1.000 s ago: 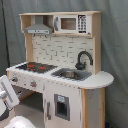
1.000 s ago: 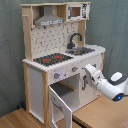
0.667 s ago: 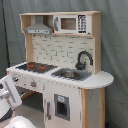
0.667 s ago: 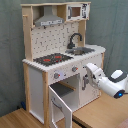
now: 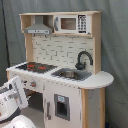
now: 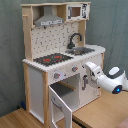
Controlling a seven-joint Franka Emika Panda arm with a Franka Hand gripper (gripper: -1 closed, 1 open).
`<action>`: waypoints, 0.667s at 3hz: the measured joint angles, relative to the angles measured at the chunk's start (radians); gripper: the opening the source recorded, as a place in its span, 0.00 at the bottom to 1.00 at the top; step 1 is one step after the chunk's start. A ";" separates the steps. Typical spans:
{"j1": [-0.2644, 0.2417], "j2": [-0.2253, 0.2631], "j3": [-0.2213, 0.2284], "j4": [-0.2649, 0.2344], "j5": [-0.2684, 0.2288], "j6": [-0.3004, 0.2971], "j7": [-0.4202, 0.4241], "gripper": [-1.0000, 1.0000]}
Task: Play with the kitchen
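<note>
The kitchen [image 5: 60,75] is a tall white and light-wood toy, seen in both exterior views. It has a black-and-red stovetop [image 5: 37,66], a sink [image 5: 72,75], a black faucet [image 5: 84,59] and a grey hood [image 5: 39,26]. In the second exterior view the kitchen [image 6: 60,60] has its oven door [image 6: 60,104] swung open below the knobs [image 6: 65,72]. My white arm [image 6: 111,80] reaches in from the second exterior view's right. The gripper [image 6: 89,69] hovers close to the front panel, right of the knobs and in front of the cupboard door [image 6: 92,90]. In the first exterior view the arm [image 5: 12,97] sits at the lower left.
A toy microwave [image 5: 70,23] sits on the upper shelf. A grey curtain [image 6: 112,25] hangs behind the kitchen. It stands on a wooden floor [image 6: 100,112]. The open oven door juts out into the space in front.
The arm has crept slightly toward the kitchen front. The oven door stays open as before.
</note>
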 joint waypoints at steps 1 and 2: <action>-0.076 -0.001 -0.017 0.006 0.000 0.078 0.014 1.00; -0.149 -0.001 -0.047 0.024 0.000 0.156 0.012 1.00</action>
